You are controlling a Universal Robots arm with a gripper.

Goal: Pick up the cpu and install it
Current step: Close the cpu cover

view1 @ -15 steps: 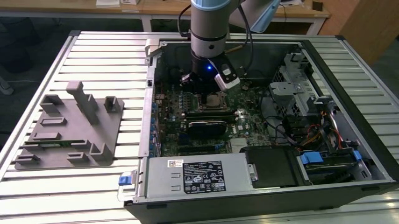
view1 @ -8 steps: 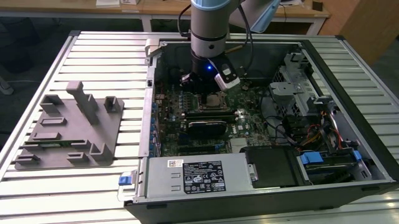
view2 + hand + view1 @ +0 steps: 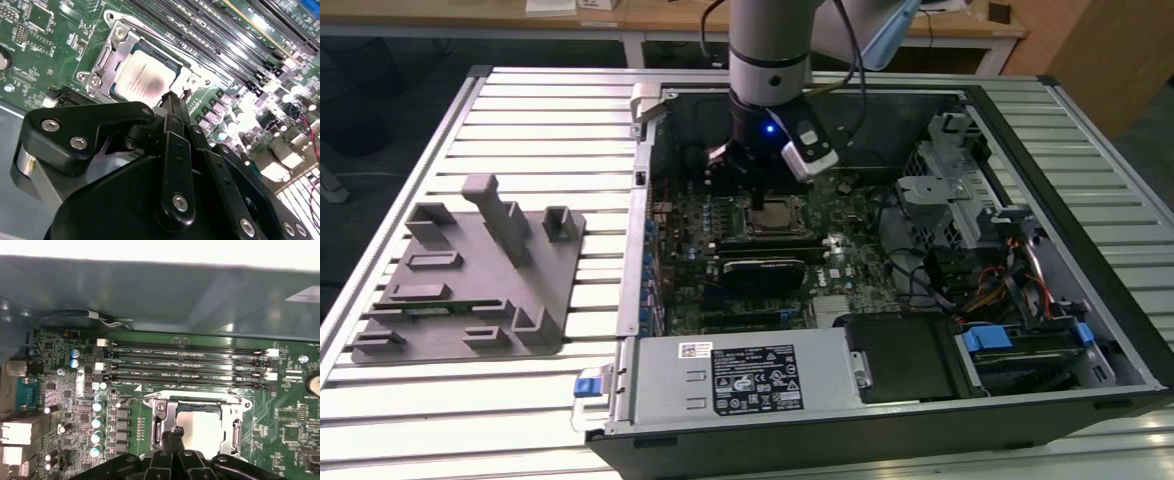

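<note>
The cpu (image 3: 778, 211) lies flat in the motherboard socket inside the open computer case, its silver-grey top facing up. In both wrist views the cpu (image 3: 145, 75) (image 3: 202, 427) sits within the metal socket frame (image 3: 106, 56) (image 3: 163, 421). My gripper (image 3: 758, 195) hangs straight down over the socket. Its black fingers are shut together, and the gripper's tip (image 3: 172, 99) (image 3: 176, 432) rests at the cpu's edge with nothing visibly held. The fingers hide part of the chip's near rim.
Memory slots (image 3: 185, 362) run beside the socket. A black heatsink block (image 3: 761, 270), the power supply (image 3: 734, 375) and a drive cage with cables (image 3: 967, 200) crowd the case. A grey fixture plate (image 3: 467, 280) lies on the slatted table at the exterior view's left.
</note>
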